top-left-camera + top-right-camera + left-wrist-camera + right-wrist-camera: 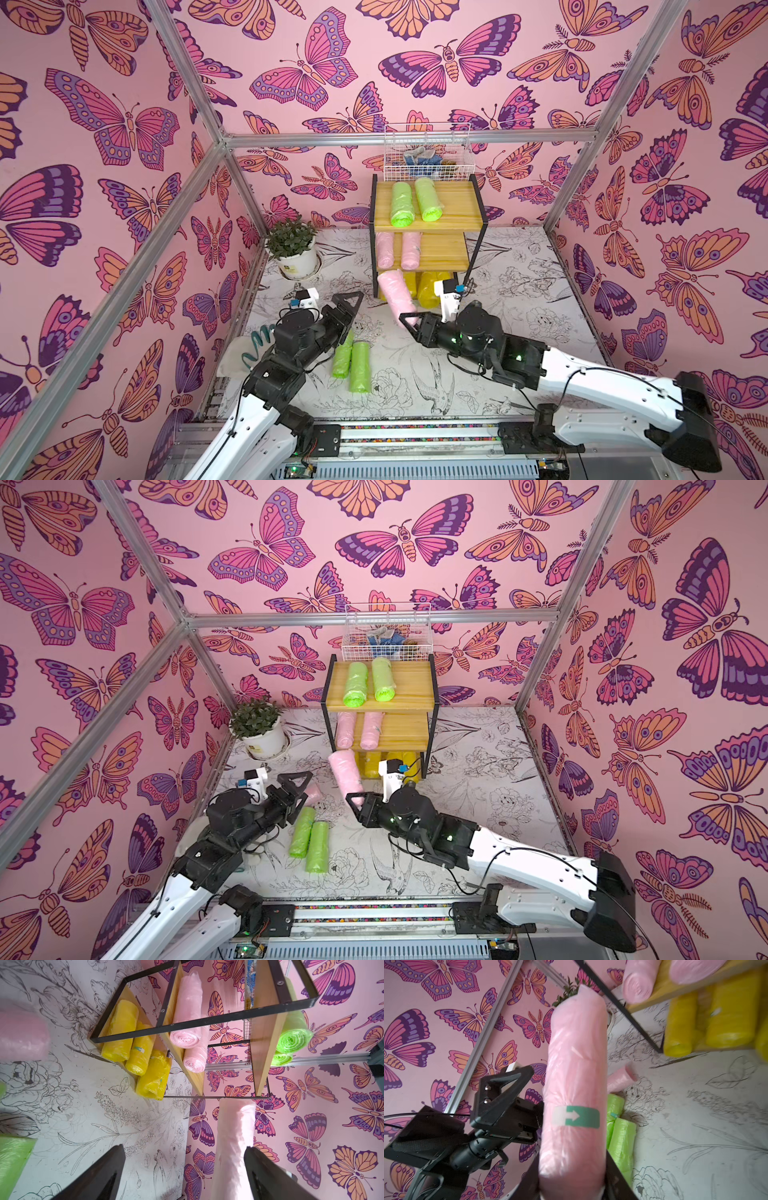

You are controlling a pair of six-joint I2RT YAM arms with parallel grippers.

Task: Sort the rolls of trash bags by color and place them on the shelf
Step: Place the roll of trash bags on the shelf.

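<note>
Hands: right hand [409,322] is clamped on the low end of the pink roll [395,291]. That roll tilts up, its top end in front of the shelf's [457,208] bottom tier. Left hand [351,313] has its jaws apart, empty, near that roll. Shelf holds a green pair [402,203] on the top tier, a pink pair [410,249] on the middle, yellow rolls [428,286] on the bottom. Worktop [519,332] has two loose green rolls [359,365] side by side and a loose pink roll [312,791] by the left hand.

The middle shelf board [444,251] is bare right of two pink rolls [385,249]; a raised pink roll [395,293] fronts its left.
</note>
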